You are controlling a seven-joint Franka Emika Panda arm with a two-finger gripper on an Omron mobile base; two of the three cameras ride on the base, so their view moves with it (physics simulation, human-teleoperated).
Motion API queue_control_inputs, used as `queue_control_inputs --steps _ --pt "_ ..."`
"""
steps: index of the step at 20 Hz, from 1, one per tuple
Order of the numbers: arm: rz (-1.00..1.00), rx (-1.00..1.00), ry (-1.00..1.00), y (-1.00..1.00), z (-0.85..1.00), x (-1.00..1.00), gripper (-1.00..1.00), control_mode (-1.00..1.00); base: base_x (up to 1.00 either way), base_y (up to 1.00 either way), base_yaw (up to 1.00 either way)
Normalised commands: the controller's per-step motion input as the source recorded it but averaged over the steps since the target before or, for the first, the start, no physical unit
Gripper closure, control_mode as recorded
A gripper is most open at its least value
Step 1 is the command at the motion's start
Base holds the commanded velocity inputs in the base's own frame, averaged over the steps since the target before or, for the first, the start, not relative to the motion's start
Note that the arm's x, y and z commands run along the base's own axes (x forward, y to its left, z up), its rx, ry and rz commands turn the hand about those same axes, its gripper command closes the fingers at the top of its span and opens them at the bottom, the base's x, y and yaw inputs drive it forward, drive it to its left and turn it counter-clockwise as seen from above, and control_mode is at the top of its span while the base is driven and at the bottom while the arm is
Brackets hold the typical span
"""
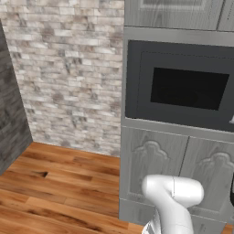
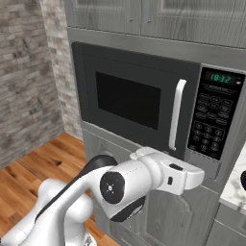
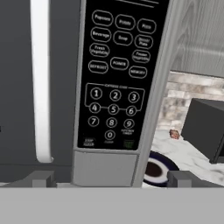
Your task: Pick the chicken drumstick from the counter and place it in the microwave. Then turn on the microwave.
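Fingers (image 3: 43,178) spread wide, empty, facing microwave (image 3: 114,74) keypad; door shut; drumstick (image 3: 174,134) on tabletop (image 3: 186,153) beyond.

The hand looks straight at the microwave (image 3: 65,87). Its door is shut, and the long white handle (image 3: 40,78) runs up and down on the left. Beside it is the black keypad (image 3: 116,74) with round word buttons on top and number buttons below. The two finger tips (image 3: 41,178) of the gripper (image 3: 111,180) stand far apart at the bottom, with nothing between them. On the right, past the microwave's edge, the counter (image 3: 192,159) shows. A small reddish chicken drumstick (image 3: 174,134) lies there, near a black box (image 3: 206,129). A dark round dish with a blue rim (image 3: 158,169) sits closer.
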Motion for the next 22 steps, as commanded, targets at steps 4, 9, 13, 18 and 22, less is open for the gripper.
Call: queue_control_inputs --steps 4,9,13,18,22 --pt "0.01 0.0 0.0 -0.22 -0.08 0.19 -1.0 -1.0 0.0 0.0 0.0" --pt "0.04 0.0 0.0 -0.22 -0.08 0.14 -1.0 -1.0 0.0 0.0 0.0" --pt "0.05 0.0 0.0 -0.23 -0.01 0.1 -1.0 -1.0 0.0 0.0 0.0" --pt "0.04 0.01 0.0 -0.26 0.0 0.01 -1.0 -1.0 0.0 0.0 0.0" --pt "0.04 0.01 0.0 -0.27 -0.01 0.0 -1.0 -1.0 0.0 0.0 0.0"
